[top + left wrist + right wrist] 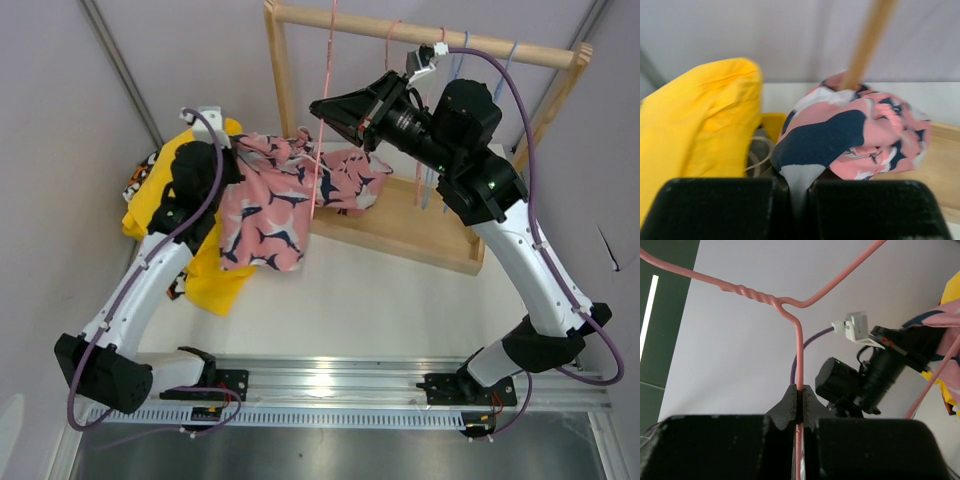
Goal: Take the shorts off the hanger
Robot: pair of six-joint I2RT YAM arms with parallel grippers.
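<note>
The pink shorts (270,205) with a navy-and-white shark print are draped from my left gripper (238,160) across to the wooden rack's base. A pink wire hanger (322,120) runs down through them. In the left wrist view my left gripper (800,186) is shut on a fold of the pink shorts (855,135). My right gripper (328,108) is high above the shorts. In the right wrist view it (798,393) is shut on the hanger (799,350) just below its twisted neck. The pink shorts (951,320) show at the right edge there.
Yellow shorts (215,270) and an orange camouflage pair (135,182) lie heaped at the left under my left arm. The wooden rack (430,42) stands at the back with thin hangers (428,180) dangling from its rail. A rack post (867,40) rises behind the shorts.
</note>
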